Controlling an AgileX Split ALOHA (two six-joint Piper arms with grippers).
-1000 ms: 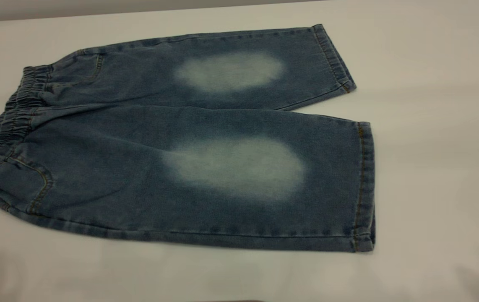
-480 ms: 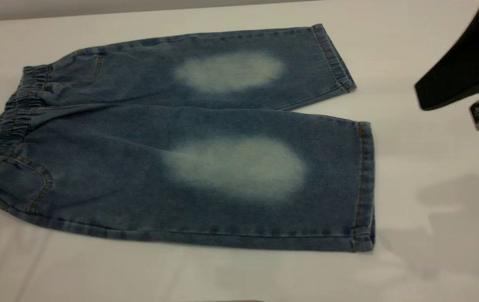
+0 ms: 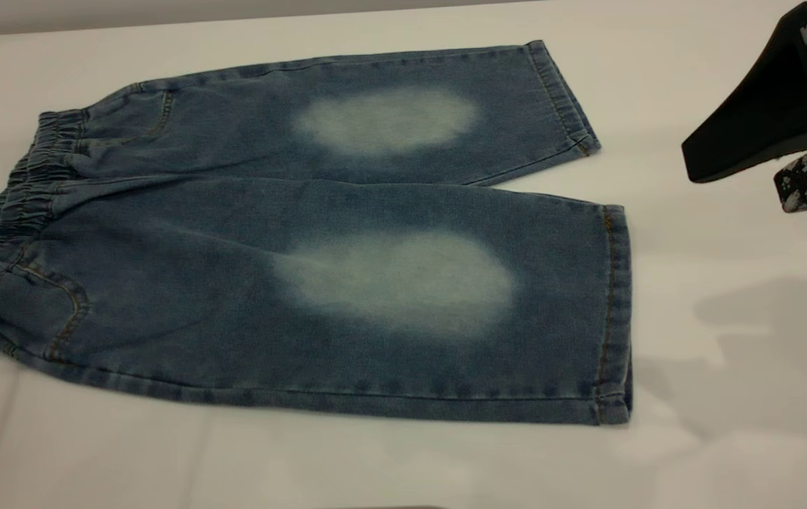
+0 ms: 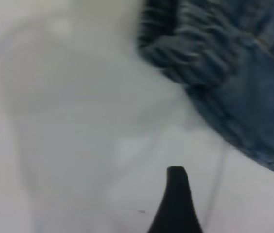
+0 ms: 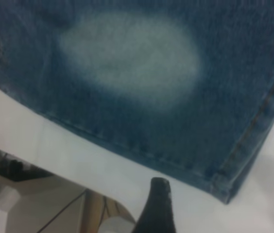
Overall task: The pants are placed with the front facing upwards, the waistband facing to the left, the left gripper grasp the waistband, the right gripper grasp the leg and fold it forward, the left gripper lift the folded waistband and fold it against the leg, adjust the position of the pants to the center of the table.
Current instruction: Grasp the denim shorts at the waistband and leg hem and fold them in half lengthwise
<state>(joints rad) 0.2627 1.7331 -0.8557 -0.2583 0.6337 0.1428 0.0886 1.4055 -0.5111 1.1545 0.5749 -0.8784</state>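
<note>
The blue denim pants lie flat on the white table, front up, with a pale oval on each knee. The gathered waistband points left and the leg hems point right. My right gripper hovers open at the upper right, well clear of the far leg's hem, holding nothing. Its wrist view looks down on the near leg and the hem corner. My left gripper is outside the exterior view. One black finger shows over bare table, apart from the waistband.
The table's near edge shows in the right wrist view, with a white frame and a post below it. The table's far edge runs along the top of the exterior view. Bare tabletop surrounds the pants.
The right gripper entered from the upper right and has moved slightly left. A black tip seen at the left edge half a second ago has left the exterior view. The pants have not moved.
</note>
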